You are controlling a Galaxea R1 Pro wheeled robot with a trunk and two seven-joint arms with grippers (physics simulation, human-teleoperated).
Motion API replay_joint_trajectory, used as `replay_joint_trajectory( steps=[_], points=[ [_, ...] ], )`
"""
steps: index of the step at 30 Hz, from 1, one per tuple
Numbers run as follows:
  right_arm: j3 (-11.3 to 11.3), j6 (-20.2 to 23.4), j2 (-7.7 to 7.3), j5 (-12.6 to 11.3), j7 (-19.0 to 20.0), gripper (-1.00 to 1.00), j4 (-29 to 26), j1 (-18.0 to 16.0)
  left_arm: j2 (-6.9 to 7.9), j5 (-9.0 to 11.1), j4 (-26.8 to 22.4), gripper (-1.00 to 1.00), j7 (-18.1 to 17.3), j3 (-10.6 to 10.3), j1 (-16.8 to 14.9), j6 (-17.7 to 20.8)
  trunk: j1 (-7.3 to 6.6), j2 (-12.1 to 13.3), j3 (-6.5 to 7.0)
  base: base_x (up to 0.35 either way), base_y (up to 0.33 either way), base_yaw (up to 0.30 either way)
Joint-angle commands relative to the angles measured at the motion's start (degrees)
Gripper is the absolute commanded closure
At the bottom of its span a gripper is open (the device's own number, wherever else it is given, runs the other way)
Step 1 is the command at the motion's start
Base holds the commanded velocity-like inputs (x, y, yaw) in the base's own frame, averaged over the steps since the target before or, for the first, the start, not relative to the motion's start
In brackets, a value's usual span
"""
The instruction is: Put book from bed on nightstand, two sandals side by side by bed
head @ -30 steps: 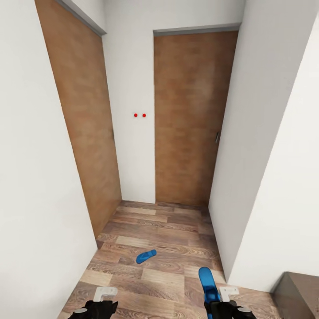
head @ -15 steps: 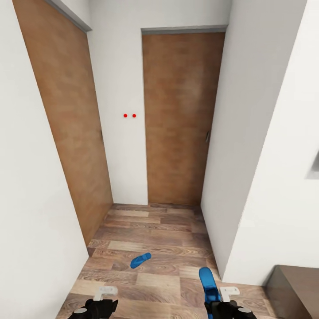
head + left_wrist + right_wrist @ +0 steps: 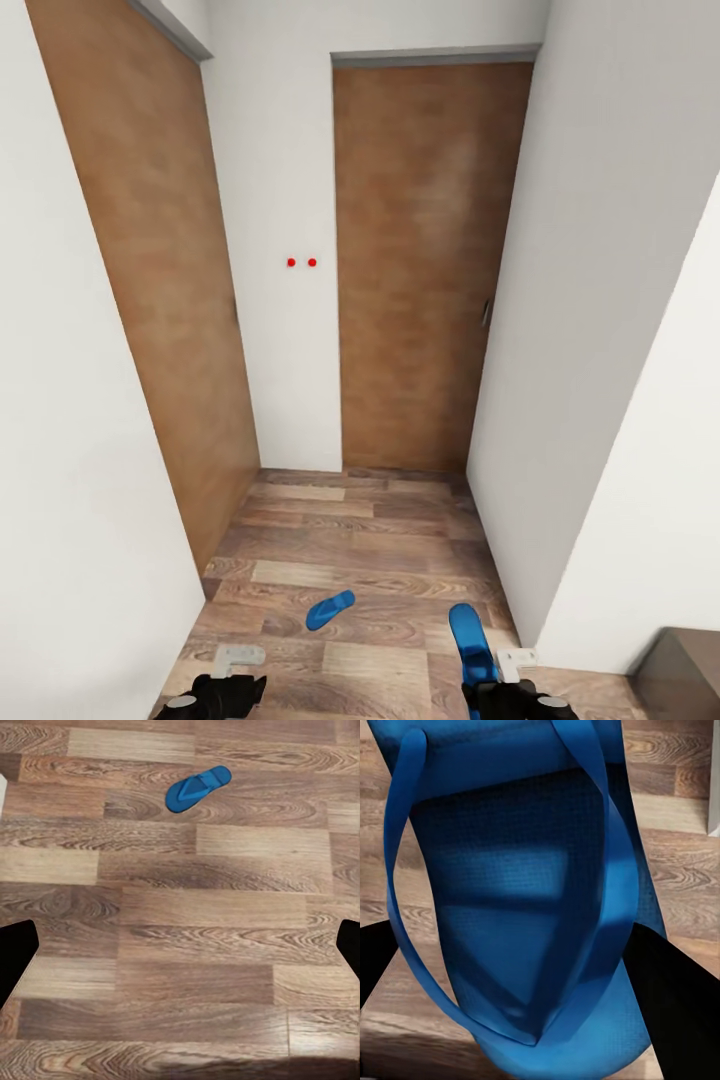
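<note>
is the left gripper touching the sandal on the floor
Apart. The left wrist view shows bare floor between the left gripper and the sandal on the floor, which lies well ahead of its open jaws.

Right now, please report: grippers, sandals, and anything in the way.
Right gripper shut on one sandal. Left gripper open, holding nothing. Second sandal flat on the floor ahead. Closed doors and walls around; nothing between the left gripper and the second sandal.

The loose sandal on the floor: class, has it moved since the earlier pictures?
No. The sandal lies across the same floorboards as before; the camera shifted.
</note>
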Motion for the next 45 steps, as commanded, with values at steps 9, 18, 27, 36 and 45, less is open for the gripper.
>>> replay_joint_trajectory(
  steps=[9, 18, 27, 36, 45],
  points=[
    [-0.5, 0.1, 0.05, 0.5, 0.4, 1.00, -0.1, 0.0, 0.01, 0.3, 0.0, -1.00, -0.2, -0.4, 0.1, -0.8, 0.05, 0.0, -0.02, 0.345, 0.012, -0.002],
    [-0.5, 0.1, 0.07, 0.5, 0.4, 1.00, -0.1, 0.0, -0.05, 0.2, 0.0, -1.00, -0.2, -0.4, 0.1, -0.8, 0.05, 0.0, -0.02, 0.324, 0.034, -0.122],
    [-0.5, 0.0, 0.08, 0.5, 0.4, 1.00, -0.1, 0.0, -0.05, 0.2, 0.0, -1.00, -0.2, -0.4, 0.1, -0.9, 0.05, 0.0, -0.02, 0.283, 0.096, -0.056],
    [-0.4, 0.0, 0.11, 0.6, 0.4, 1.00, -0.1, 0.0, -0.05, 0.2, 0.0, -1.00, -0.2, -0.4, 0.1, -0.9, 0.05, 0.0, -0.02, 0.262, 0.125, -0.004],
    [-0.4, 0.0, 0.14, 0.6, 0.4, 1.00, -0.1, 0.0, -0.13, 0.2, 0.0, -1.00, -0.2, -0.4, 0.1, -0.9, 0.05, 0.0, -0.02, 0.240, 0.044, 0.000]
  ],
)
